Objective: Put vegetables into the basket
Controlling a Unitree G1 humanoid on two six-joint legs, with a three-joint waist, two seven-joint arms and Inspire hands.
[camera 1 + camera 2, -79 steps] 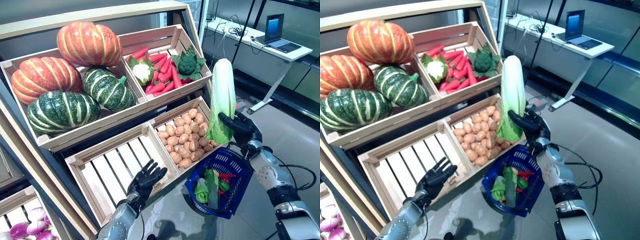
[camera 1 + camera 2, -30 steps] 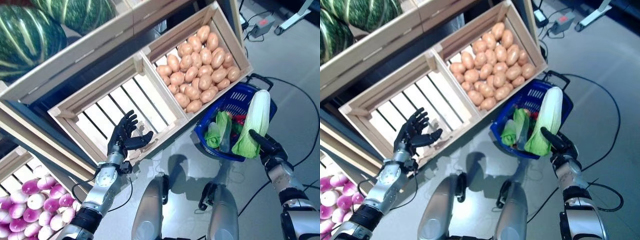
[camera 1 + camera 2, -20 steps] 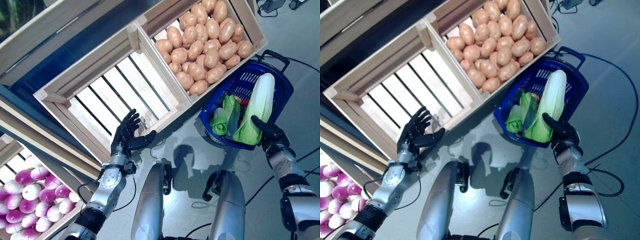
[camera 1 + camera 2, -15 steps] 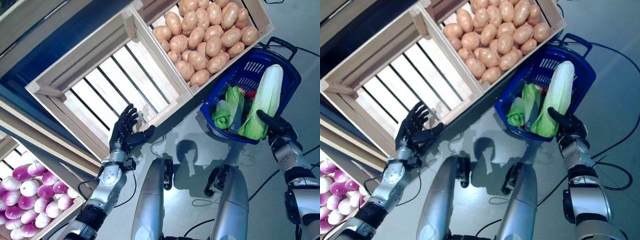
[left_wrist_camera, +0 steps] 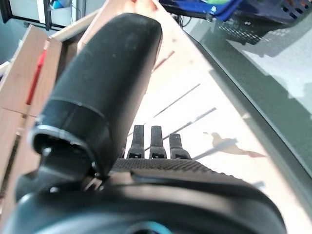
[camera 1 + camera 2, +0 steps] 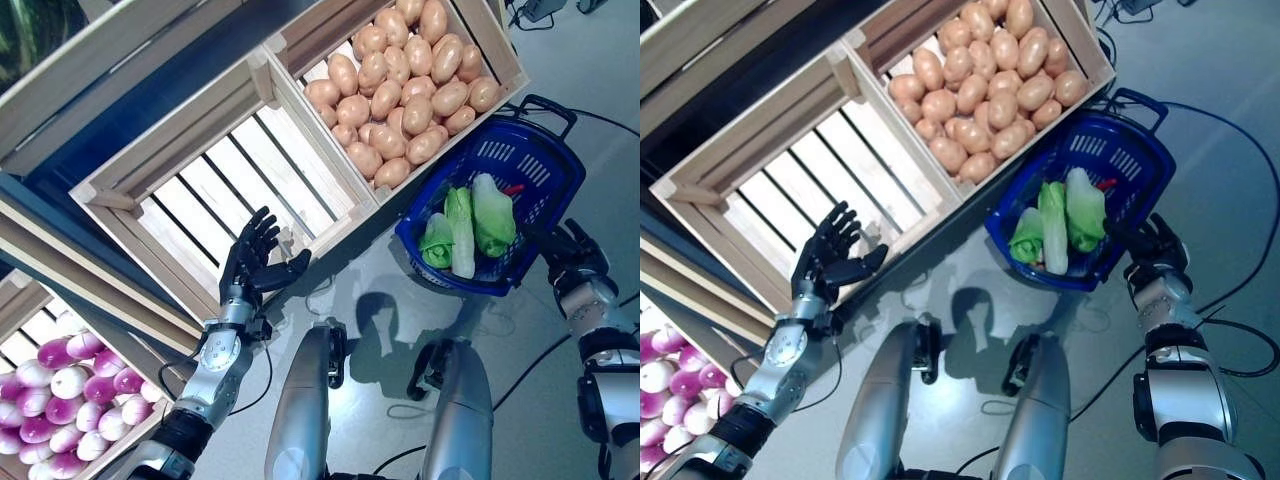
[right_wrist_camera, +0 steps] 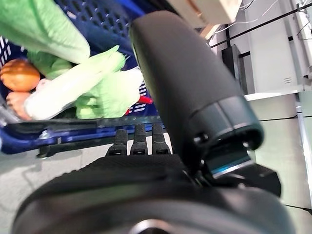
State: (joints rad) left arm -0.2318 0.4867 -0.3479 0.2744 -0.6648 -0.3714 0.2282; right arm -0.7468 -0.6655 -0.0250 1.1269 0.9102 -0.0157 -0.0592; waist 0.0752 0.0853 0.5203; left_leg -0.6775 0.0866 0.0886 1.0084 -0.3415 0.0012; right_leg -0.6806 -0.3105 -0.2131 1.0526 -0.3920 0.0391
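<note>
The pale green cabbage (image 6: 492,215) lies inside the blue basket (image 6: 545,172) among other greens, just beside the right hand (image 6: 572,256), whose straightened fingers hold nothing, while the left hand (image 6: 250,264) hovers spread open.

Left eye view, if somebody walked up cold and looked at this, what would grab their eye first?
Probably the blue basket on the floor, holding green leafy vegetables, with the right hand open just beside its rim. Right behind it sits a wooden crate heaped with potatoes, next to an empty slatted crate where the left hand hovers with fingers spread.
</note>
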